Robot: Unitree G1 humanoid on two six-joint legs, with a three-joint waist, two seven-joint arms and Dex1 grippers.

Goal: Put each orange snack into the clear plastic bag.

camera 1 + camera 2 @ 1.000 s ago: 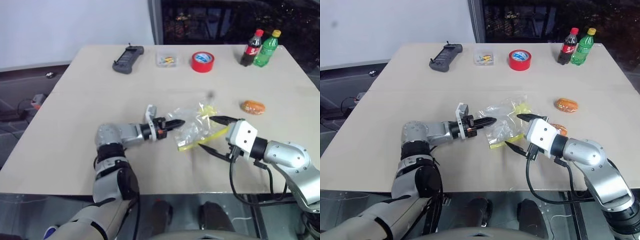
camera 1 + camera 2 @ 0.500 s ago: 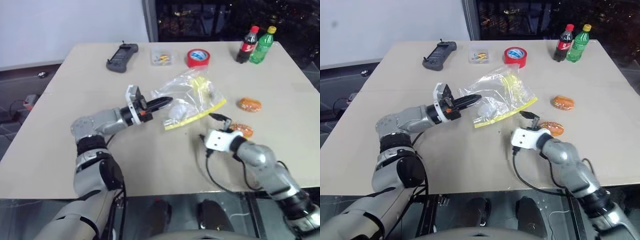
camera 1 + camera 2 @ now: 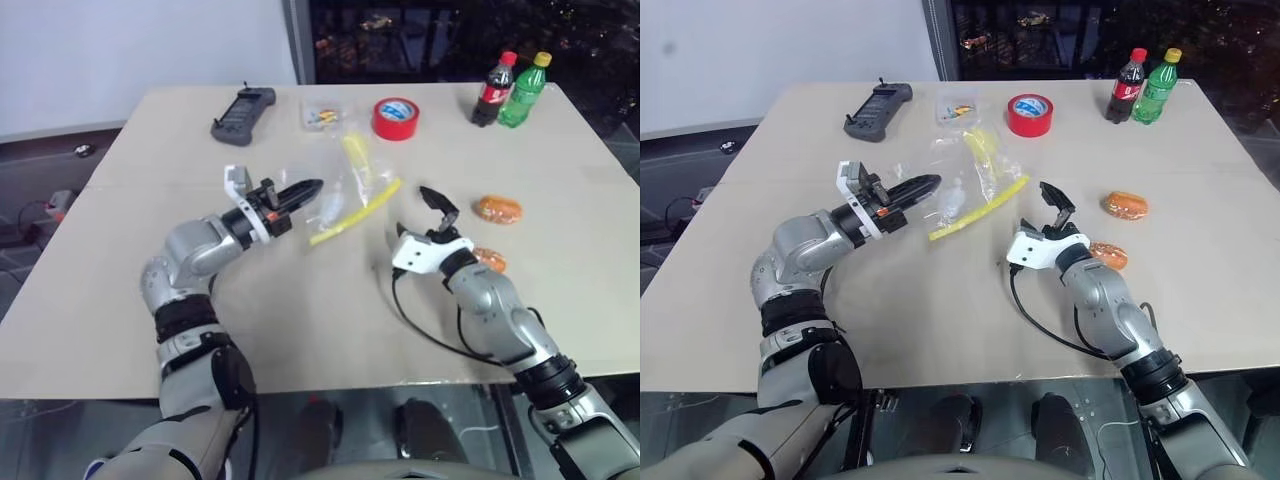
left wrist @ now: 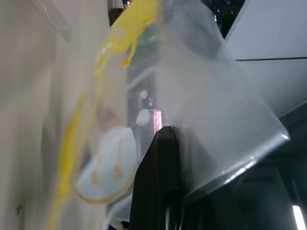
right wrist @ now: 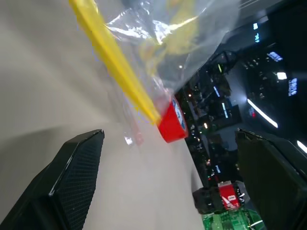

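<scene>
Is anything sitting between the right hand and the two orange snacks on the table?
Nothing visible. The open right hand hovers over bare table, with both orange snacks beside it and apart from it. The clear plastic bag hangs from the shut left hand on the other side.

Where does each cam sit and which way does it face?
Left and right eye views: on the head, facing forward and down over the table; both arms show.
Left wrist view: on the left wrist, looking along the shut left gripper into the clear plastic bag.
Right wrist view: on the right wrist, looking between the open right gripper fingers at the bag and red tape roll.
Shared: all four show the bag.
</scene>
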